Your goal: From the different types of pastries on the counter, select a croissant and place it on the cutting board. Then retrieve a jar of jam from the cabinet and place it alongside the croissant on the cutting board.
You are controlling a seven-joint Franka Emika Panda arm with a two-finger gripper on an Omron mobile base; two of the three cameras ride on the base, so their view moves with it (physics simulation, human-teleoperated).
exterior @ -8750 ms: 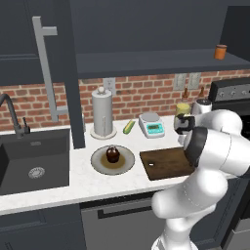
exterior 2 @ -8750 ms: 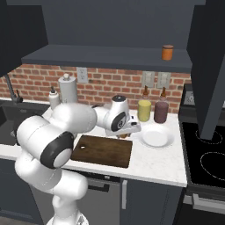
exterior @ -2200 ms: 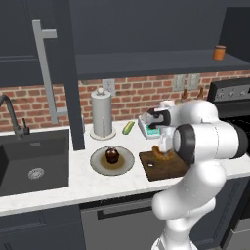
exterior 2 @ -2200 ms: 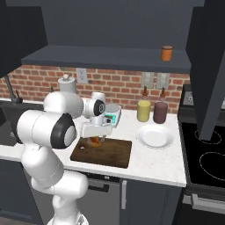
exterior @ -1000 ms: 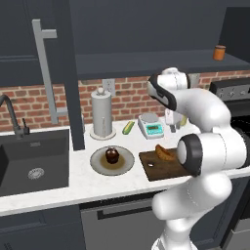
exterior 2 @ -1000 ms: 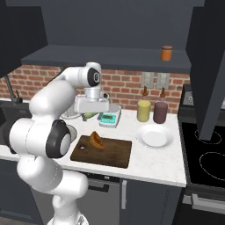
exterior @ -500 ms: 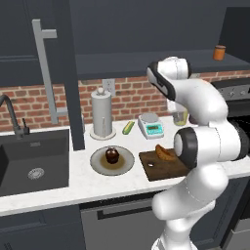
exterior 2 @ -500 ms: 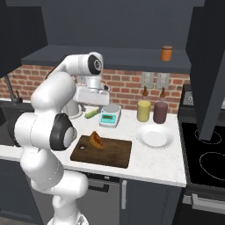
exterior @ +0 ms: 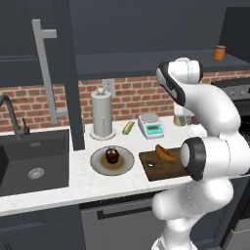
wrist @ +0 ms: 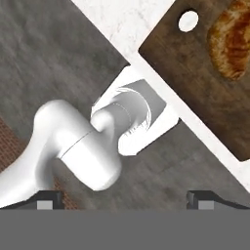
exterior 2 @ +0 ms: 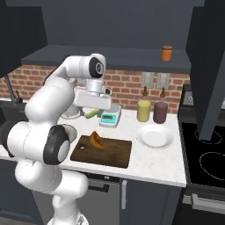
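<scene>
The croissant (exterior: 166,153) (exterior 2: 96,139) (wrist: 233,44) lies on the left part of the dark wooden cutting board (exterior: 155,168) (exterior 2: 110,154) (wrist: 205,93), free of the gripper. My gripper (exterior 2: 91,105) (wrist: 125,197) hangs high above the counter, behind the board's left end, and looks straight down. Its fingertips (wrist: 49,197) stand wide apart and open with nothing between them. A small orange-brown jar of jam (exterior: 219,52) (exterior 2: 166,53) stands on the dark shelf under the cabinets, up and to the right of the gripper.
A plate with a chocolate pastry (exterior: 112,156), a paper towel roll (exterior: 101,113) and the sink (exterior: 34,163) lie left of the board. A scale (exterior 2: 109,118) stands behind the board; two bottles (exterior 2: 143,110), an empty white plate (exterior 2: 154,137) and the stove (exterior 2: 206,162) lie to the right.
The gripper set the croissant on the board, opened, and has risen well above the counter. Over the last second it moved to the right at about the same height; the croissant stays put.
</scene>
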